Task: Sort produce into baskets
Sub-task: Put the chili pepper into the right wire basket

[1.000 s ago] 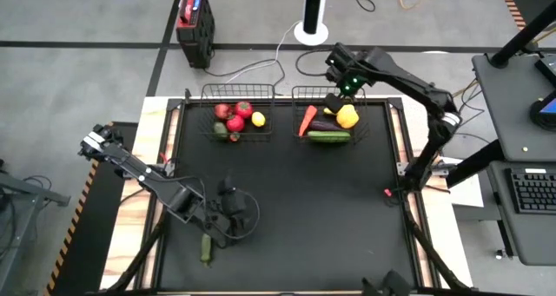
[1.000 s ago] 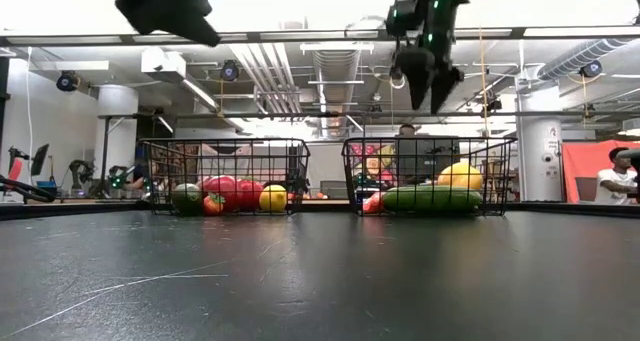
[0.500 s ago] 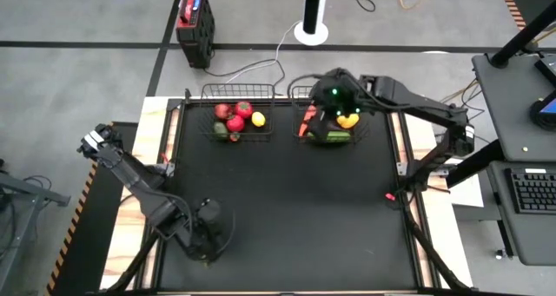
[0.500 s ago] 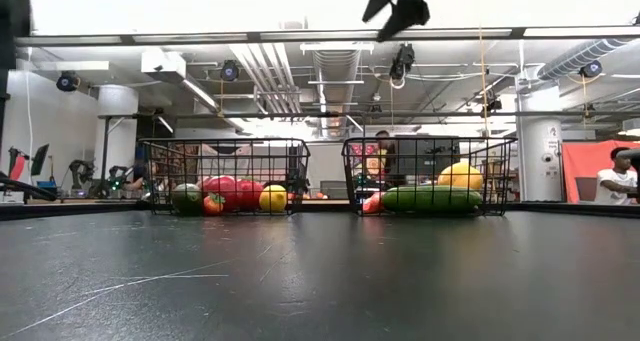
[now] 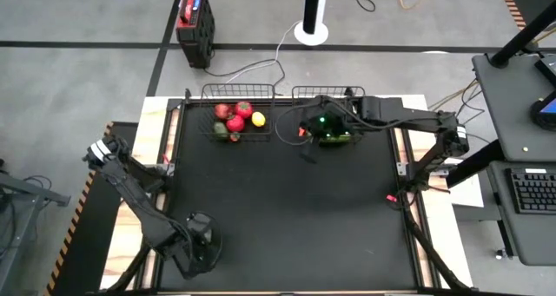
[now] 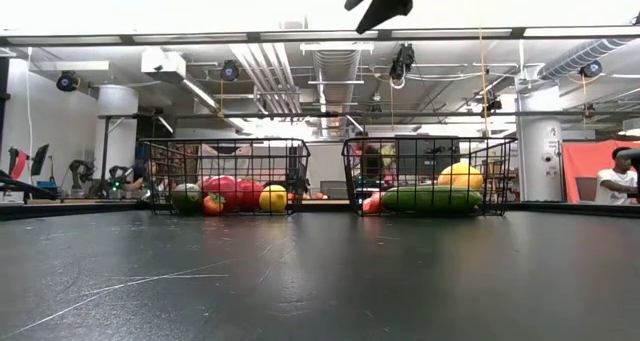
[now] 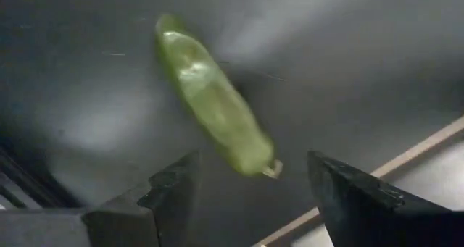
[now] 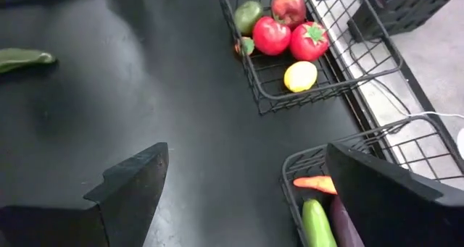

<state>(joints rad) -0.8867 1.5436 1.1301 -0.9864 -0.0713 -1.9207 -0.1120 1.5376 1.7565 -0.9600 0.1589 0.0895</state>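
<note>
The black table point(image 5: 287, 200) carries two black wire baskets along its 12 o'clock edge. The left basket point(image 5: 237, 95) holds red tomatoes point(image 5: 243, 109), a yellow lemon point(image 5: 258, 119) and a green avocado point(image 5: 221, 129); the right basket point(image 5: 347, 93) holds a long green cucumber point(image 6: 430, 199), a yellow piece point(image 6: 460, 174), an orange carrot point(image 8: 316, 182) and a purple eggplant point(image 8: 341, 225) lying beside the cucumber. One long pepper point(image 7: 214, 98), pale green, slim and glossy, lies flat on the mat near the 7 o'clock corner, close to the table's edge strip. The left gripper point(image 7: 246, 196) hovers over it with its fingers spread wide, holding nothing; a second ago it stood nearer the table's middle, and the arm has since swung toward that corner. The right gripper point(image 8: 239, 196) hangs at the near edge of the right basket, fingers spread and empty; it was above the basket's far rim before and has come forward toward 6 o'clock.
</note>
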